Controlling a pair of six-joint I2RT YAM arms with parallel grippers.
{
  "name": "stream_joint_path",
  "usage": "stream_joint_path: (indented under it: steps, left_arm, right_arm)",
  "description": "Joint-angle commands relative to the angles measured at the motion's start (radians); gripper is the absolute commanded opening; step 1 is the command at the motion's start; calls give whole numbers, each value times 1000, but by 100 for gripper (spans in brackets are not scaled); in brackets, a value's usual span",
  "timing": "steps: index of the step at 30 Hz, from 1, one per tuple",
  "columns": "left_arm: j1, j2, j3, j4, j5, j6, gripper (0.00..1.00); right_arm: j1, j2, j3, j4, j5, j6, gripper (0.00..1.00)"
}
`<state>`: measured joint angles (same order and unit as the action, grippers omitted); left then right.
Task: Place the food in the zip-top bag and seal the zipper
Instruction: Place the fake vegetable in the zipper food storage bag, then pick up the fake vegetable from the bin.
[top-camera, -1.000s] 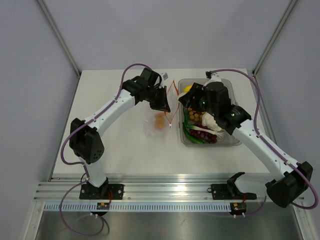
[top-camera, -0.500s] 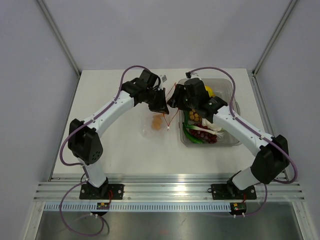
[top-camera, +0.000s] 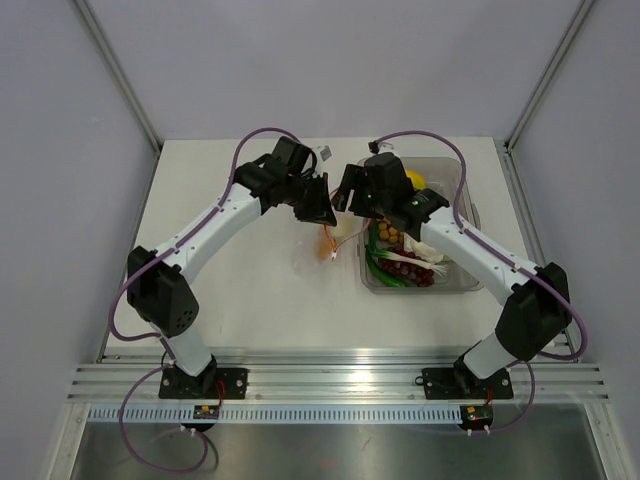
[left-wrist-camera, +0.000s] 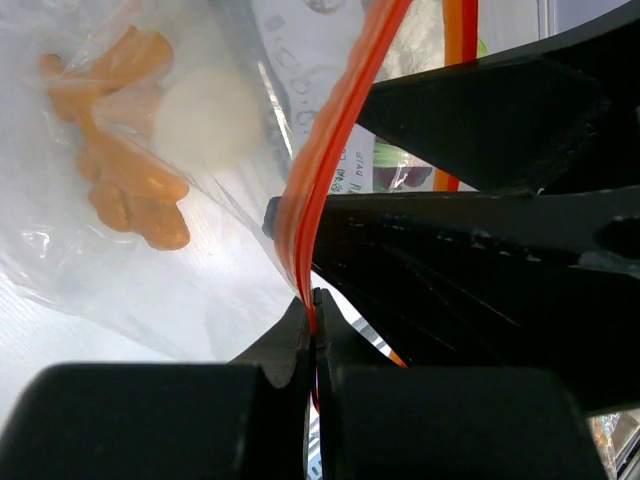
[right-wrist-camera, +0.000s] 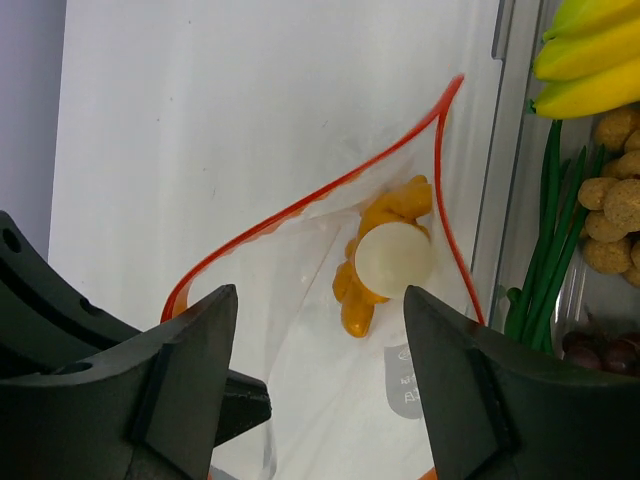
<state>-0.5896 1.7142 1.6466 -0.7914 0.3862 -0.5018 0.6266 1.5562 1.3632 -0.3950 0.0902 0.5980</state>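
Observation:
The zip-top bag (top-camera: 322, 243) lies left of the tub with its mouth held up and open. My left gripper (left-wrist-camera: 315, 305) is shut on the red zipper (left-wrist-camera: 330, 150) at the mouth's edge. Inside the bag lie orange pieces (right-wrist-camera: 362, 292) with the white bulb (right-wrist-camera: 393, 258) falling above them; both also show through the plastic in the left wrist view, the orange pieces (left-wrist-camera: 120, 185) and the bulb (left-wrist-camera: 205, 115). My right gripper (right-wrist-camera: 318, 345) hangs open just above the bag's mouth, with nothing between its fingers (right-wrist-camera: 195, 370).
The clear tub (top-camera: 467, 205) stands right of the bag. It holds yellow bananas (right-wrist-camera: 590, 55), a brown ball cluster (right-wrist-camera: 620, 215), green vegetables (right-wrist-camera: 545, 235) and dark grapes (right-wrist-camera: 598, 345). The two grippers are close together over the bag.
My right gripper came from the tub to over the bag's mouth with the white bulb, then opened; the bulb is now dropping into the bag. The left gripper kept hold of the zipper.

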Motion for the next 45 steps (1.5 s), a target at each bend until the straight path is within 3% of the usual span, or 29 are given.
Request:
stream_joint_path:
  steps: [1, 8, 14, 16, 19, 26, 33, 45]
  left_arm:
    - [2, -39, 13, 4, 3, 19, 0]
    - [7, -25, 16, -3, -24, 19, 0]
    - [14, -22, 15, -23, -56, 19, 0]
    - [16, -27, 18, -23, -63, 20, 0]
    - [19, -31, 22, -28, -75, 20, 0]
    - [19, -30, 16, -28, -69, 11, 0]
    - [19, -30, 9, -26, -67, 5, 0]
    - [19, -13, 13, -26, -63, 8, 0]
  right_arm:
    - [5, -50, 36, 5, 32, -4, 75]
    - [5, -192, 16, -16, 23, -1, 63]
    - [-8, -366, -55, -131, 296, -58, 59]
    - [-85, -380, -76, -180, 327, -63, 59]
    - [-250, -398, -160, -226, 238, -64, 59]
    - [-404, -334, -297, -225, 115, -115, 73]
    - [-418, -228, -322, -188, 62, -162, 99]
    - [-524, -61, -254, -127, -67, -283, 96]
